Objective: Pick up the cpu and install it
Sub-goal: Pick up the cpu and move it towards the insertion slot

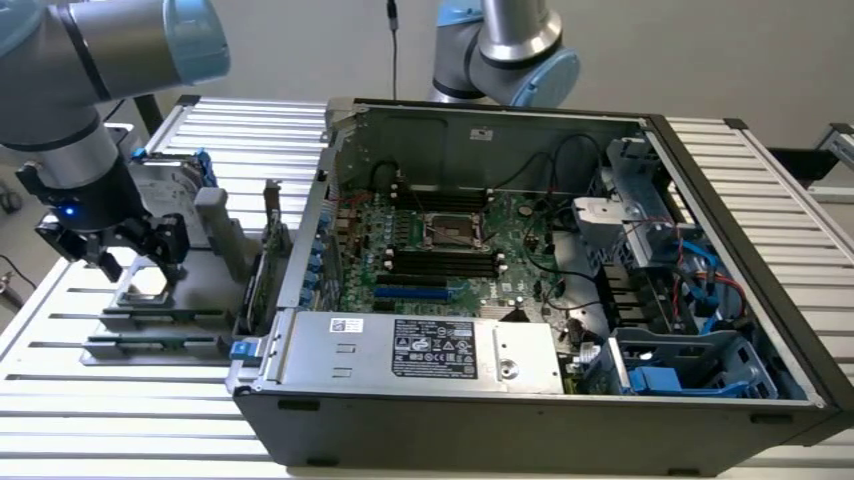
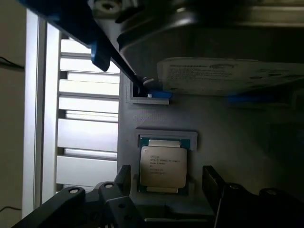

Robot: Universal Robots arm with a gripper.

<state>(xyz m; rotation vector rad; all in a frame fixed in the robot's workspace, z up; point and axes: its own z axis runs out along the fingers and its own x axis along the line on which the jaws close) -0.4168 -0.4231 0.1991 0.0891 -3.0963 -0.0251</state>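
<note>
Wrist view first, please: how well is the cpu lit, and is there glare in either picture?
Wrist view: dim overall, the cpu catching soft light without glare, the table slats much brighter; exterior view: evenly bright, the computer case interior shadowed, strong glare on the cpu.

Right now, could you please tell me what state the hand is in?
Hand: open and holding nothing, with a finger on either side of the cpu, not gripping it.
</note>
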